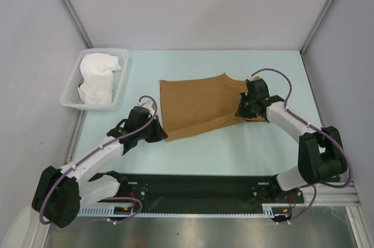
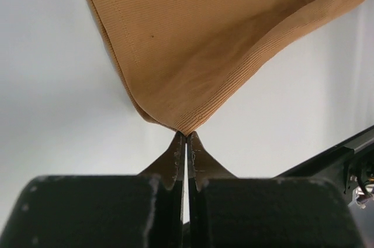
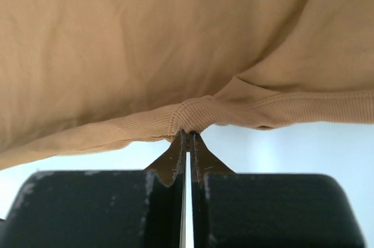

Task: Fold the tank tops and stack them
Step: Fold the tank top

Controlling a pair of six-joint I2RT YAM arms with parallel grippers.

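The table (image 1: 234, 154) is viewed from high above its near edge, looking down. Both wrist views are taken very close to the tan tank top (image 1: 198, 104), shared by all three views.

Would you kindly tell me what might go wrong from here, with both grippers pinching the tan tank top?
1. The left gripper holds only the very tip of a corner of the tan tank top, so the cloth may slip free if it is pulled taut.
2. The right gripper bites a bunched bit of ribbed hem, so the fold could come out creased or lopsided.
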